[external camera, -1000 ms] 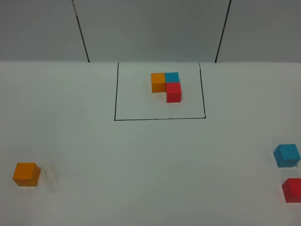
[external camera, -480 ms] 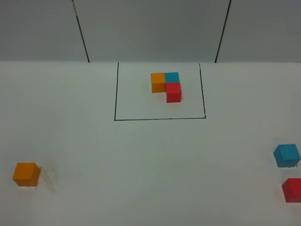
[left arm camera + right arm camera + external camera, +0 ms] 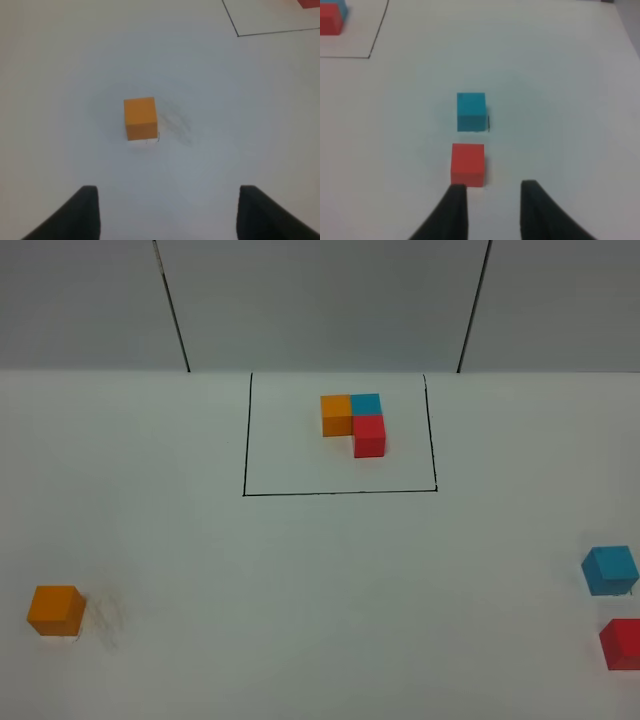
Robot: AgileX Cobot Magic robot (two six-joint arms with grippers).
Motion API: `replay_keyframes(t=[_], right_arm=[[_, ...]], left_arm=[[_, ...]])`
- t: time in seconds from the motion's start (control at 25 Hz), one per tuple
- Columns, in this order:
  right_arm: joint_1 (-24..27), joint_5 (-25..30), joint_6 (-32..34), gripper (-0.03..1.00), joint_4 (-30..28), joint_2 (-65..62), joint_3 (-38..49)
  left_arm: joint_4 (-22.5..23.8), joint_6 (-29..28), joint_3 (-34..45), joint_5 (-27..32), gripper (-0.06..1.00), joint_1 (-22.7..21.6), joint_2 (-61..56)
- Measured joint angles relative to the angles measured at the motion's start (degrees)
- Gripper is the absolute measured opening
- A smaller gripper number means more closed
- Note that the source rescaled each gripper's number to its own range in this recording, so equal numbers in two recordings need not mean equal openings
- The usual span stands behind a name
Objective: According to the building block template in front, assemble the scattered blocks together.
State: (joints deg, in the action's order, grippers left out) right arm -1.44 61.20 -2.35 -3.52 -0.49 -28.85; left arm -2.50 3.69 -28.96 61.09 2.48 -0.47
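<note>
Whole template (image 3: 355, 422) only in high view. Grippers only in wrist views: left gripper (image 3: 169, 215) wide apart before orange cube (image 3: 140, 118); right gripper (image 3: 492, 212) parted, empty, at red cube (image 3: 468, 164).

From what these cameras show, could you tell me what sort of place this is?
Likely a robot test bench: a white table, a drawn black rectangle around the building block template, and a grey panelled backdrop.

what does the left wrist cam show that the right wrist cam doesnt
Only the left wrist view: the loose orange block, ahead of the open left end effector. Only the right wrist view: the loose blue block and red block, the red one ahead of the open right end effector. Both: the table, a corner of the black frame, and an edge of the template.
</note>
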Motion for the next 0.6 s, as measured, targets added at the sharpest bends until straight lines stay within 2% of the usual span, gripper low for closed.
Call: replay_keyframes(t=[0.12, 0.2, 0.48, 0.6], right_arm=[[0.0, 0.0, 0.0, 0.0, 0.0, 0.0, 0.0], [0.0, 0.0, 0.0, 0.0, 0.0, 0.0, 0.0], [0.0, 0.0, 0.0, 0.0, 0.0, 0.0, 0.0], [0.0, 0.0, 0.0, 0.0, 0.0, 0.0, 0.0]], left_arm=[[0.1, -2.3, -0.1, 0.1, 0.33, 0.0, 2.3], [0.1, -4.1, -0.9, 0.1, 0.38, 0.0, 5.9], [0.2, -5.5, -7.8, -4.3, 0.8, 0.0, 24.4], [0.2, -5.7, -11.1, -5.8, 0.86, 0.0, 33.4]])
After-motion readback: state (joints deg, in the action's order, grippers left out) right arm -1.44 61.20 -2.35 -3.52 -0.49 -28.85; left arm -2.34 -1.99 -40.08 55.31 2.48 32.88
